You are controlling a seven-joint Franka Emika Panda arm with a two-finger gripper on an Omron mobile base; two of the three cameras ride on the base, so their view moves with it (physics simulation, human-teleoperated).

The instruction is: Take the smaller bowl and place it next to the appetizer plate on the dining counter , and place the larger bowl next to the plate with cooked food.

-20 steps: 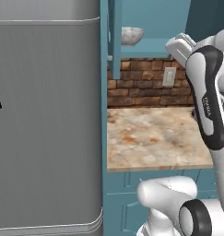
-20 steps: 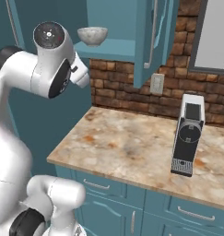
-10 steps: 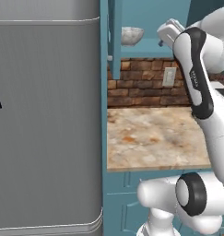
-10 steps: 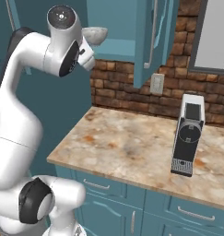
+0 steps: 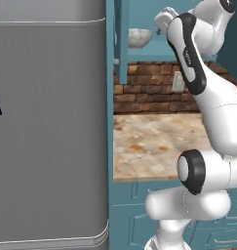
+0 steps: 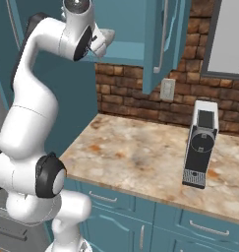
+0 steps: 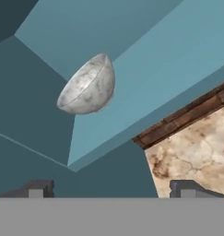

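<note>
Smaller bowl (image 7: 88, 86) upper centre of hand view, on teal cabinet shelf (image 7: 145, 83). Gripper (image 7: 111, 186) spread wide, empty, well short of bowl. Coffee machine (image 6: 200, 143) right on counter (image 6: 135, 152).

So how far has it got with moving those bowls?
Nothing looks delivered yet. The small whitish-grey marbled bowl sits inside the open teal wall cabinet, untouched. The gripper is raised toward it, fingers spread, holding nothing. Grasping that bowl, carrying it off and moving the larger bowl all remain.
</note>
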